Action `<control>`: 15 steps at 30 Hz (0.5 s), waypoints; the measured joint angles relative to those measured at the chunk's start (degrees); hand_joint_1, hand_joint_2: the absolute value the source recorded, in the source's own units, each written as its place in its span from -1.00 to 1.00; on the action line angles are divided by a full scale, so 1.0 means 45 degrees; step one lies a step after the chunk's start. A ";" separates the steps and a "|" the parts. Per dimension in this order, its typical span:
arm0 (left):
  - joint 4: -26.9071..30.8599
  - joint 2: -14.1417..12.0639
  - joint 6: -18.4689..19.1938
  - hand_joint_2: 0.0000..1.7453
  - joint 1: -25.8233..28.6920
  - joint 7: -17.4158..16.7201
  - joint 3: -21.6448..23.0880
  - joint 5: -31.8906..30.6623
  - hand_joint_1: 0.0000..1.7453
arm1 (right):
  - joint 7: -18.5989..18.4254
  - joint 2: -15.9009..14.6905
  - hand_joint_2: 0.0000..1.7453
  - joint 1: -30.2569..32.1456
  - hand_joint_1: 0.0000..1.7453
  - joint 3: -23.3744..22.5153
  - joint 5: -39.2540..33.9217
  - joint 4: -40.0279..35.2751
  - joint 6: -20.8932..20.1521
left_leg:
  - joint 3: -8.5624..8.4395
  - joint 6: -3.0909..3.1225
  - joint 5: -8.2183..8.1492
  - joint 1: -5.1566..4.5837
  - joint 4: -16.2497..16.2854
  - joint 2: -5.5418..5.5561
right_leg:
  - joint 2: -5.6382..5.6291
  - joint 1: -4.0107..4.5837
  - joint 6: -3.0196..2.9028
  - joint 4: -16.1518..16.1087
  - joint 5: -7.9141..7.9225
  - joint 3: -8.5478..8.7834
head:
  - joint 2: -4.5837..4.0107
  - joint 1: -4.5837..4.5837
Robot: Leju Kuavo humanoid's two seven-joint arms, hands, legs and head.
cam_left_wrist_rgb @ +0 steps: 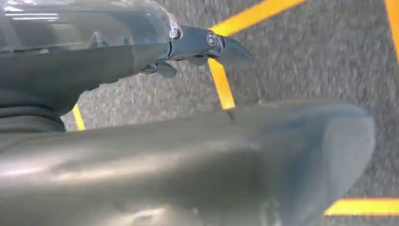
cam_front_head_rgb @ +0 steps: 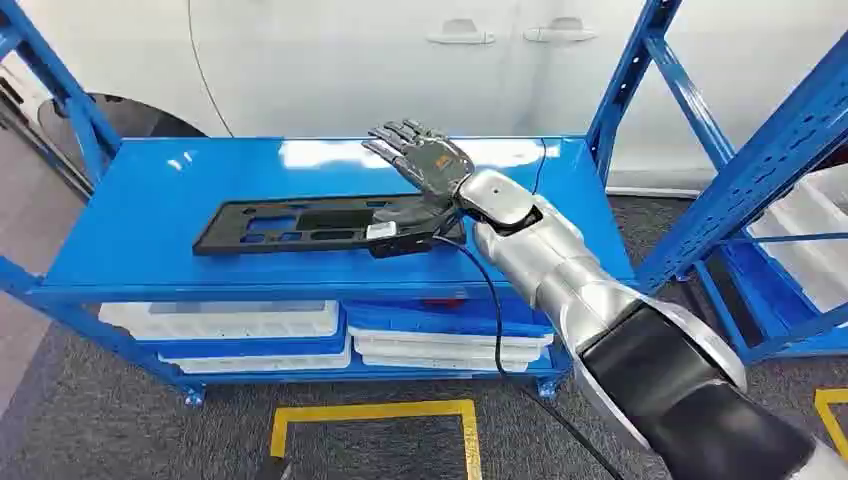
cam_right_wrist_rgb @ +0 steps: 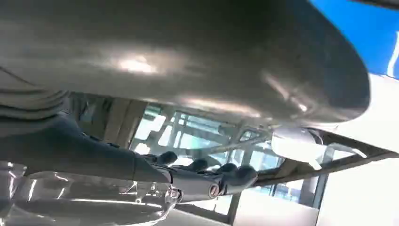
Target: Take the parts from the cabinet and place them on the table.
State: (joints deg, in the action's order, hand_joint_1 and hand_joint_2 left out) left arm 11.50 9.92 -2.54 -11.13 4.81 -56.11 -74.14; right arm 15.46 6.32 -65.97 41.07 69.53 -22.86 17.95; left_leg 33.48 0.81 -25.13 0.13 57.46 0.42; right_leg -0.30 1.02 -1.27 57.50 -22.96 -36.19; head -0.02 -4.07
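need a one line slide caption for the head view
Right robot hand, fingers spread, above one end of a flat black part lying on the blue table.

The right hand [cam_front_head_rgb: 425, 160] and its wrist cover the right end of the black part [cam_front_head_rgb: 300, 225] near the bench's [cam_front_head_rgb: 150, 230] front edge. White trays [cam_front_head_rgb: 225, 320] underneath are half hidden by that edge.

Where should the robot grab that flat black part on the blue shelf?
Probably by the near long edge of the black part, near its right end, coming from the robot's side. It lies flat and thin on the blue shelf, so fingers must pinch an edge, and the right hand hovers open just above that end.
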 joint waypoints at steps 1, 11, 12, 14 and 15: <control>0.0000 0.0000 0.0000 -1.00 -0.0002 0.0000 0.0000 -0.0004 -1.00 | 0.0086 -0.0005 -1.00 -0.0009 -1.00 0.0000 -0.0078 0.0000 -0.0030 | -0.0040 -0.0051 -0.0003 0.0000 -0.0035 -0.0005 | -0.0010 0.0012 -0.0031 -0.0034 -0.0011 0.0028 | 0.0000 0.0000; 0.0000 -0.0044 -0.0019 -1.00 0.0036 0.0005 -0.0005 0.0059 -1.00 | 0.0650 0.0248 -1.00 0.0435 -1.00 0.0015 -0.0603 -0.0029 -0.0156 | 0.1102 -0.0567 0.0506 0.0240 0.1254 -0.0045 | -0.0003 -0.0302 -0.0020 -0.0179 -0.0491 0.0873 | 0.0000 -0.0010; 0.0000 -0.0044 -0.0019 -1.00 0.0040 0.0005 -0.0005 0.0059 -1.00 | 0.0650 0.0311 -1.00 0.0480 -1.00 0.0015 -0.0705 -0.0029 -0.0151 | 0.0714 -0.0579 0.0815 0.0283 0.0248 -0.0067 | -0.0006 -0.0295 0.0065 -0.0093 -0.0618 0.0883 | 0.0000 -0.0005; -0.0015 -0.0034 -0.0015 -1.00 0.0029 0.0014 -0.0005 0.0059 -1.00 | 0.0650 0.0423 -1.00 0.0674 -1.00 0.0015 -0.0927 -0.0067 -0.0156 | 0.0602 -0.0339 0.0565 0.0208 0.0165 -0.0009 | -0.0070 -0.0203 0.0198 -0.0027 -0.0678 0.0796 | 0.0000 -0.0005; -0.0015 -0.0039 -0.0019 -1.00 0.0050 0.0014 -0.0005 0.0059 -1.00 | 0.0650 0.0447 -1.00 0.0859 -1.00 0.0019 -0.1016 -0.0117 -0.0156 | 0.0623 -0.0279 0.0531 0.0211 0.0162 -0.0003 | -0.0069 -0.0186 0.0241 -0.0038 -0.0696 0.0808 | 0.0000 0.0000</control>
State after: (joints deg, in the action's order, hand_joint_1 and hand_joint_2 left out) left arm 11.43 9.75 -2.62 -10.90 4.87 -56.13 -73.88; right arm 18.38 8.33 -62.10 41.16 64.96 -23.39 17.25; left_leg 36.28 -0.45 -22.74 1.08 58.19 0.40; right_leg -0.61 0.18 -0.18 57.33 -26.09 -32.56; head -0.02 -4.07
